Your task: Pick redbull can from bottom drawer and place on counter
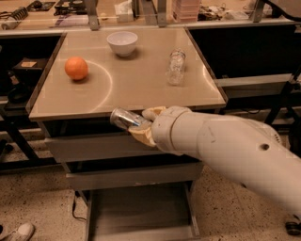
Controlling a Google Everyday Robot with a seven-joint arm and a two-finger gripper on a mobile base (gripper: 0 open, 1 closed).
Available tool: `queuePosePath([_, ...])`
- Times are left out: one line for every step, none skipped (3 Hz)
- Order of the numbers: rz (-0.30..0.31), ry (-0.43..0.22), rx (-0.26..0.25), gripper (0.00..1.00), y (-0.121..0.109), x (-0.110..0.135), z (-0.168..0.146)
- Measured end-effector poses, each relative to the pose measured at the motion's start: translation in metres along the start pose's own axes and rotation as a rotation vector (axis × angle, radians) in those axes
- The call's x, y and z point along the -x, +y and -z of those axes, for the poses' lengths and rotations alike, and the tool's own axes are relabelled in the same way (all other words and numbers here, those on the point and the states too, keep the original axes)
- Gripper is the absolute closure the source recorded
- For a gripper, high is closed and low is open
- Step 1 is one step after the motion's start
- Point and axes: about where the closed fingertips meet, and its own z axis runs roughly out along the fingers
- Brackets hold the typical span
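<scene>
My gripper [139, 124] is shut on the redbull can [125, 118], a slim silver and blue can held lying on its side, its shiny end pointing left. It hangs at the front edge of the counter [141, 84], level with the rim, in front of the top drawer. The white arm comes in from the lower right. The bottom drawer [141, 212] is pulled out below, a shallow grey tray with nothing showing on its floor.
On the counter stand an orange ball [76, 68] at the left, a white bowl [122, 43] at the back and a clear glass jar [176, 67] at the right. Two upper grey drawers [94, 148] are closed. A cluttered bench [141, 12] runs behind.
</scene>
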Motion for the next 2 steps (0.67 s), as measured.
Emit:
queuePosePath([0.060,-0.025,-0.040,1.00,-0.0181,0.0392,0.0164])
queuePosePath([0.062,-0.029,-0.043,1.00,-0.0195,0.0429,0.0175])
